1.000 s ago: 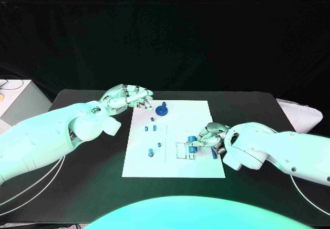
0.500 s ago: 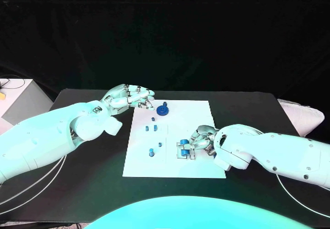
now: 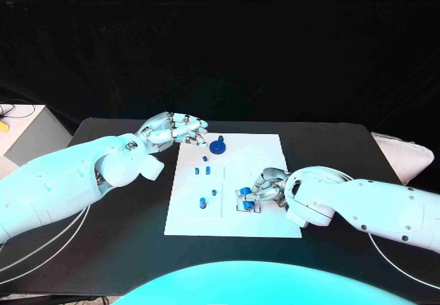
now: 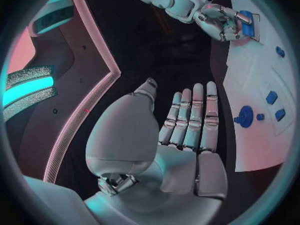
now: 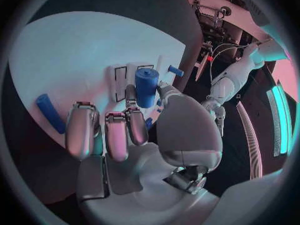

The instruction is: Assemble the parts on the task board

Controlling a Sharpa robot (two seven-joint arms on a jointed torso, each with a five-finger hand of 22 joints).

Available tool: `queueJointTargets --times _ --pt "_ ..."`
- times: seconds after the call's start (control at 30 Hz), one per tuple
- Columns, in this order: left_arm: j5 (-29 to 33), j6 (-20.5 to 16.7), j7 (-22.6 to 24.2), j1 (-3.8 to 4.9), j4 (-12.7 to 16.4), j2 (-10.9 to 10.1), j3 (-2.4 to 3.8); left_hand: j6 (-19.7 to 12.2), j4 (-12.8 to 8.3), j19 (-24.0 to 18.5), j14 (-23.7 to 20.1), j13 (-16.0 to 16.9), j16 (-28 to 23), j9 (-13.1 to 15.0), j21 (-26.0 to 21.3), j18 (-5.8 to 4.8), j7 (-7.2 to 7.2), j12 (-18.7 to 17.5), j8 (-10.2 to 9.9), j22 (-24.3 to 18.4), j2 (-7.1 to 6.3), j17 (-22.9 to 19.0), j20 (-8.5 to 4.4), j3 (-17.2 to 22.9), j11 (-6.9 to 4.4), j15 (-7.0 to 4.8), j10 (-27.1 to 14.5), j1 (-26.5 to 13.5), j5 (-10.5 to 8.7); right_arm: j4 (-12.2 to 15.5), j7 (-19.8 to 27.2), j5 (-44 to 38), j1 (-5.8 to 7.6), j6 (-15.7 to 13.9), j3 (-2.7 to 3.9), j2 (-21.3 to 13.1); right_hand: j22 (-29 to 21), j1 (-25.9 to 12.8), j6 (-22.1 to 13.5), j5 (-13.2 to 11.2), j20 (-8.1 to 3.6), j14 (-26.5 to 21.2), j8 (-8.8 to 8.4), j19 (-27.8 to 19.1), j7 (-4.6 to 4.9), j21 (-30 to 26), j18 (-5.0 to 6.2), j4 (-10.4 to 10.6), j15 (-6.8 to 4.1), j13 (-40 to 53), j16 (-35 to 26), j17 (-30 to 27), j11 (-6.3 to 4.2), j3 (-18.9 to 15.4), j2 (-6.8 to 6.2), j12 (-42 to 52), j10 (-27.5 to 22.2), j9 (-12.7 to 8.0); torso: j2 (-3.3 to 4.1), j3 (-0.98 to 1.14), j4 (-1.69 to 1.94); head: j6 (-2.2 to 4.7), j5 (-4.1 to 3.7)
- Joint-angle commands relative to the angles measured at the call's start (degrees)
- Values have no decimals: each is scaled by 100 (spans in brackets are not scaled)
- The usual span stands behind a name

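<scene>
On the task board: the white task board [image 3: 266, 147] lies mid-table on the black table [image 3: 348, 152], and near its right edge the right hand [image 3: 261, 190] grips a blue cylinder [image 5: 145, 87] above a small outlined bracket [image 5: 120, 81]
Held part: it sits upright between thumb and fingers in the right wrist view, its lower end just above or touching the bracket; I cannot tell which
Handling: the cylinder looks small, rigid and light, with a smooth wall that could slip or twist; a pinch across its middle, as now, probably keeps it straight for seating
Other parts: a blue gear-like piece [image 3: 217, 147] stands near the board's far edge, small blue pegs [image 3: 208, 170] lie on the left half, and another blue rod [image 5: 50, 113] lies loose beside the fingers
Left hand: the left hand [image 3: 174, 130] hangs over the table just off the board's far left corner, fingers straight and together, grasping nothing
Change: since a second ago the right hand has moved inward over the board, carrying the cylinder to the bracket; the left hand has stayed put
</scene>
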Motion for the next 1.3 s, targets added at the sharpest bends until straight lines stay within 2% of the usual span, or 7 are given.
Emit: queueJointTargets --times 0.03,0.43,0.5,0.6,0.7,1.07,1.3 --pt "-9 126 50 1 16 3 4 14 0 37 1 6 -22 -1 -23 77 120 -24 21 -12 22 -9 5 -42 14 13 7 33 15 -22 -62 -205 -17 195 -12 -3 304 -64 -5 36 -14 405 10 149 53 -41 -90 13 -31 498 -26 618 -16 -41 -6 -24 -20 3 -1 -1 -4 1 10" --pt "-9 129 38 2 25 -9 4 14 2 37 -2 6 -29 -2 -30 76 122 -26 22 -17 29 -9 7 -46 15 15 4 38 14 -56 -58 -237 -34 81 -14 38 293 -224 -20 -8 -13 401 30 142 53 -69 -86 16 -31 481 -40 602 -15 -119 17 -59 -37 6 10 0 4 1 27" --pt "-9 128 34 2 26 -12 4 14 2 37 -2 6 -29 -2 -30 76 122 -26 22 -17 29 -9 7 -46 15 15 4 38 14 -57 -48 -238 -46 -14 -14 43 301 -457 -39 -622 -14 404 77 144 50 -81 -86 16 -32 498 -44 612 -18 -311 97 -70 -29 16 5 0 2 1 33" --pt "-9 130 27 2 27 -14 4 13 6 37 -4 6 -34 -3 -36 76 123 -28 22 -22 38 -9 8 -48 17 16 1 41 14 -59 -37 -233 -55 -65 -14 41 325 -946 -54 -1174 -15 410 121 155 49 -68 -90 25 -33 509 -41 632 -19 -653 283 -83 -24 25 5 1 0 1 39" --pt "-9 130 21 2 26 -16 4 13 8 37 -6 6 -38 -4 -40 76 124 -30 23 -24 44 -9 9 -49 18 17 -1 44 14 -58 -27 -222 -61 -59 -14 36 336 -1164 -74 -1506 -12 412 151 159 50 -73 -91 35 -31 517 -45 637 -15 -1026 342 -99 -23 24 3 2 -1 1 43" --pt "-9 134 10 2 22 -17 4 11 9 37 -7 6 -43 -5 -45 76 126 -32 23 -28 51 -8 10 -51 19 18 -4 48 13 -25 -2 -212 -74 -36 -14 -7 320 -1151 -96 -1608 -8 410 170 151 56 -114 -84 35 -26 502 -53 632 -11 -1289 342 -138 -42 18 5 5 -4 1 37" --pt "-9 140 10 2 17 -14 4 11 9 37 -7 6 -43 -5 -45 76 126 -32 23 -28 51 -8 10 -51 19 18 -4 48 13 101 389 -189 -91 -395 -14 -177 327 -786 -110 -1425 -8 409 206 153 55 -130 -83 14 -26 518 -63 628 -13 -1369 577 -145 -35 12 4 9 0 1 36"
